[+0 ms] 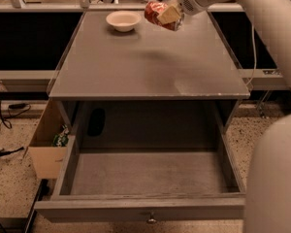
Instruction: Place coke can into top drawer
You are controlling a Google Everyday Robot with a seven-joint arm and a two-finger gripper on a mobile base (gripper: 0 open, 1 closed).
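Observation:
The red-orange coke can (156,11) hangs tilted in the air above the back of the grey cabinet top, to the right of the cream bowl. My gripper (168,16) is shut on the coke can, its tan fingers clamped across the can's right part, with the white arm reaching in from the upper right. The top drawer (140,208) stands pulled wide out below the cabinet top; its inside is bare but for a dark oval thing at the back left and its small metal knob (150,220) shows at the front.
A cream-coloured bowl (123,20) stands at the back left of the cabinet top (150,67). A brown cardboard box (47,144) with something green in it sits on the floor left of the drawer. My white arm body (274,178) fills the lower right.

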